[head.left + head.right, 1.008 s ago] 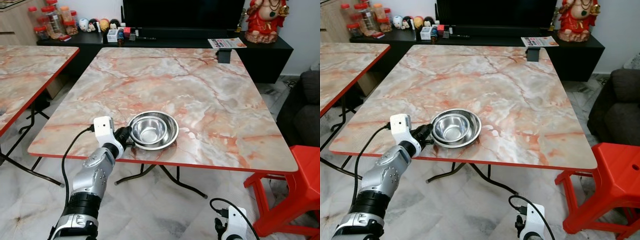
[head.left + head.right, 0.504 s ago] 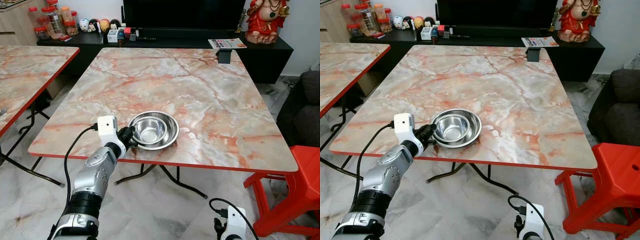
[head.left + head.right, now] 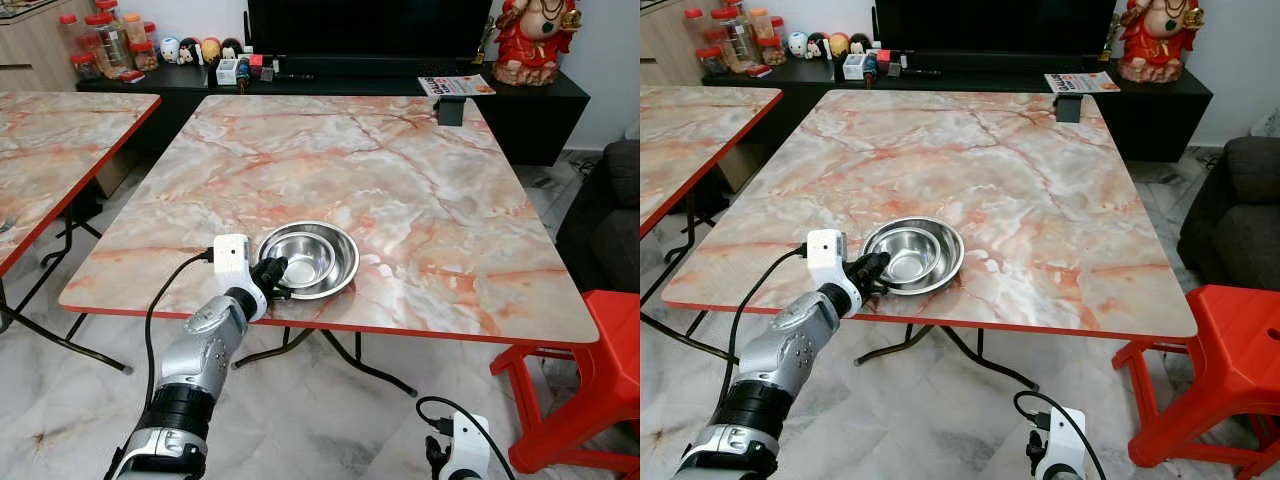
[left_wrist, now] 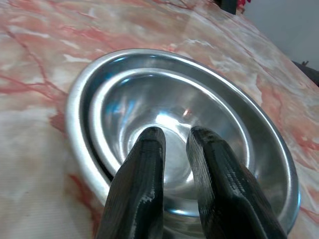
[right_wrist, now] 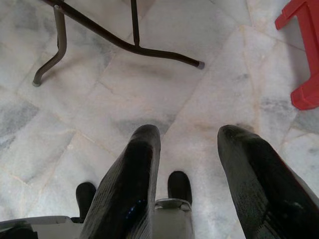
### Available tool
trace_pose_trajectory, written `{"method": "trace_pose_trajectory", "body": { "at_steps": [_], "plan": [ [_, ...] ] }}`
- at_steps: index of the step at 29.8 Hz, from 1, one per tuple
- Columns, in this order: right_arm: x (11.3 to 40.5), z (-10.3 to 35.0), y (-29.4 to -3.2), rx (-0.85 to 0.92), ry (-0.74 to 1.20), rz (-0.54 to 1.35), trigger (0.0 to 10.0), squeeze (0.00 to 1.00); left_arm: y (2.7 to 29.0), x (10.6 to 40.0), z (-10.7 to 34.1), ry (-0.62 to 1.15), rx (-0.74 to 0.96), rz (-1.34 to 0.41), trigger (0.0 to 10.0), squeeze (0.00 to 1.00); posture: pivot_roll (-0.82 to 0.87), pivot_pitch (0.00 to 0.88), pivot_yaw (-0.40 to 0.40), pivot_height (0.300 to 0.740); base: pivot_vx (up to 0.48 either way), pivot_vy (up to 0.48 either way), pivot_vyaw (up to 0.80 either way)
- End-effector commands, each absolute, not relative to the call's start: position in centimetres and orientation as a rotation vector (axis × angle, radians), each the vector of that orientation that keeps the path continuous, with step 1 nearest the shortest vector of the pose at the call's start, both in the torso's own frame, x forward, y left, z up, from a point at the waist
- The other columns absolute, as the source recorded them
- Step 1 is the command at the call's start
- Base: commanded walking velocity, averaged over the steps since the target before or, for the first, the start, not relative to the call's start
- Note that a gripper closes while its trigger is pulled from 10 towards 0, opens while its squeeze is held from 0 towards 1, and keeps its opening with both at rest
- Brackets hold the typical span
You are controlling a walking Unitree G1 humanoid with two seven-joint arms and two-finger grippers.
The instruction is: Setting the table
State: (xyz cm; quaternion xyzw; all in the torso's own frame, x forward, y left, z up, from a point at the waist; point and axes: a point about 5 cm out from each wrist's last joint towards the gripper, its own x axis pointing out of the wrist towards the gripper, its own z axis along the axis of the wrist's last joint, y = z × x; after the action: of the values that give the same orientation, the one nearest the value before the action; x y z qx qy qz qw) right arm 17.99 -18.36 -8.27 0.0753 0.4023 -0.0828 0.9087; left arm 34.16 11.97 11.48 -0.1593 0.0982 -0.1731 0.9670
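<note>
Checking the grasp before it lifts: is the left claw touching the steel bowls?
Cannot tell. In the left wrist view the left claw reaches over the bowls' near rim, but no contact shows plainly.

The left claw (image 3: 276, 277) has been moved forward to the bowl (image 3: 312, 258), and its fingers (image 4: 144, 164) are now open over the near rim.

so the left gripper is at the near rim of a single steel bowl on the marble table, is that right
Not quite: it is not a single bowl. The left wrist view shows two steel bowls nested, one rim inside the other. The rest holds: the left gripper is at their near rim, on the marble table.
</note>
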Motion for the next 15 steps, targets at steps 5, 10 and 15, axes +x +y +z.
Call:
{"method": "trace_pose_trajectory", "body": {
  "at_steps": [5,10,15],
  "plan": [
    [17.9,-8.3,-18.2,0.159,0.834,-0.176,10.0,0.0,11.8,34.4,12.3,0.18,-0.293,-0.364,10.0,0.0,0.01,0.0,0.031,0.74,0.0,0.0,0.0],
    [17.8,-8.4,-18.2,0.159,0.834,-0.177,10.0,0.0,11.2,34.5,12.5,0.176,-0.294,-0.37,10.0,0.0,0.01,0.0,0.031,0.74,0.0,0.0,0.0],
    [17.8,-8.4,-18.2,0.159,0.834,-0.177,10.0,0.0,10.6,34.6,12.6,0.163,-0.31,-0.389,10.0,0.0,0.01,0.0,0.031,0.74,0.0,0.0,0.0]
  ]
}}
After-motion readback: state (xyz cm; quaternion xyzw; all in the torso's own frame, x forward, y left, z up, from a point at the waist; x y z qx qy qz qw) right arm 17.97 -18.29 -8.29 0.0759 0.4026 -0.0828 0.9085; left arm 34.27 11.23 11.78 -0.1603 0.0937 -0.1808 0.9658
